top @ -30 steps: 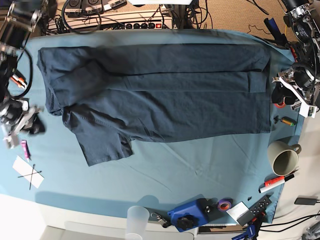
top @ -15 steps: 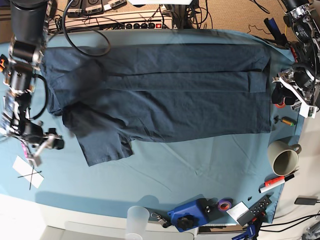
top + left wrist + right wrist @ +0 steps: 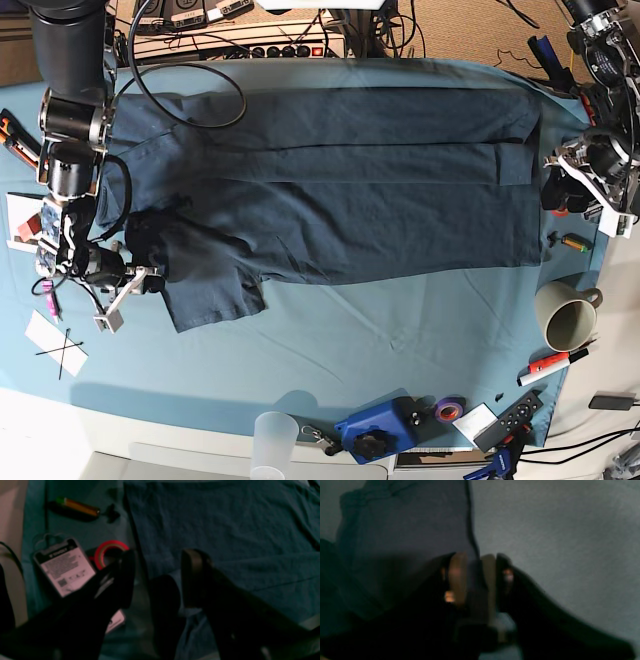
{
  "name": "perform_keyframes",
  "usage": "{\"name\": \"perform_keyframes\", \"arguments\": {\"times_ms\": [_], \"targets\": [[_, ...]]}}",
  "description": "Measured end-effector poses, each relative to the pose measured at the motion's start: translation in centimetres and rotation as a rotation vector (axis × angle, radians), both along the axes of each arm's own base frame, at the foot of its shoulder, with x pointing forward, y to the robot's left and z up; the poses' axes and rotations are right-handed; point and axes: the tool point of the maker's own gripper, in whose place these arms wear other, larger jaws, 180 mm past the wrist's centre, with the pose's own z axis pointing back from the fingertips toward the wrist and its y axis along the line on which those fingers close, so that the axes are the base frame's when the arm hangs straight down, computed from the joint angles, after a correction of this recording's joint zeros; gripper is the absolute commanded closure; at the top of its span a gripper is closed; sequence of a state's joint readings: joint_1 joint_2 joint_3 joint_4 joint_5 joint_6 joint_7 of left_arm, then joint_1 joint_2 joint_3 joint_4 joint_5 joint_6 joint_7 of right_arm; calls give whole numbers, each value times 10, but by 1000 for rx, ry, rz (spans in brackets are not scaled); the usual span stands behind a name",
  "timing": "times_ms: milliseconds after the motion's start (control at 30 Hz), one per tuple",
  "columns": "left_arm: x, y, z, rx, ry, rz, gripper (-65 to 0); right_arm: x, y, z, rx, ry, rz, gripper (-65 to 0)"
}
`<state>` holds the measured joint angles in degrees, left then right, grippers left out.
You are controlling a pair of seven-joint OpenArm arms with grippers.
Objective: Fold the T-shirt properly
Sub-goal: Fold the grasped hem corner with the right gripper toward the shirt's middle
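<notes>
The dark navy T-shirt (image 3: 330, 190) lies spread flat across the teal table cloth (image 3: 400, 320), one sleeve sticking out toward the front left. My right gripper (image 3: 140, 278) is at that sleeve's left edge. In the right wrist view its jaws (image 3: 475, 580) are part open and closing, with the shirt's edge (image 3: 407, 530) between the pads. My left gripper (image 3: 562, 190) hangs at the shirt's right edge. In the left wrist view it (image 3: 156, 577) is open and empty, high above the hem of the shirt (image 3: 225, 530).
A red tape roll (image 3: 110, 547), a label card (image 3: 63, 566) and an orange-green marker (image 3: 77, 506) lie by the left gripper. A mug (image 3: 567, 315), a red marker (image 3: 550, 362), a remote (image 3: 508, 420), a blue tool (image 3: 380, 428) and a plastic cup (image 3: 274, 440) line the front edge.
My right arm has come down to the front-left sleeve and is closing on its edge. The left arm has not moved.
</notes>
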<state>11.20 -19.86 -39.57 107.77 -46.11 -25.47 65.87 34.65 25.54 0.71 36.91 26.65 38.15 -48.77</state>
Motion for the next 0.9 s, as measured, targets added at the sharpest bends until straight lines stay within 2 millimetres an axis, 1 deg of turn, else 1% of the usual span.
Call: {"name": "perform_keyframes", "arguments": {"times_ms": [67, 100, 200, 300, 433, 600, 733, 833, 900], "targets": [[0, 0, 0, 0, 0, 0, -303, -11, 3, -7, 37, 34, -5, -16], [0, 0, 0, 0, 0, 0, -303, -16, 6, -9, 64, 52, -4, 0], [0, 0, 0, 0, 0, 0, -303, -34, 11, -17, 114, 124, 7, 0], [0, 0, 0, 0, 0, 0, -303, -46, 16, -17, 183, 167, 5, 0], [0, 0, 0, 0, 0, 0, -303, -59, 17, -14, 271, 166, 5, 0], [0, 0, 0, 0, 1, 0, -303, -87, 14, -6, 274, 206, 73, 0], [1, 0, 0, 0, -2, 0, -303, -108, 8, -2, 217, 197, 127, 0], [0, 0, 0, 0, -1, 0, -303, -113, 7, -1, 204, 178, 127, 0], [1, 0, 1, 0, -2, 0, -303, -113, 6, 0, 207, 173, 120, 0]]}}
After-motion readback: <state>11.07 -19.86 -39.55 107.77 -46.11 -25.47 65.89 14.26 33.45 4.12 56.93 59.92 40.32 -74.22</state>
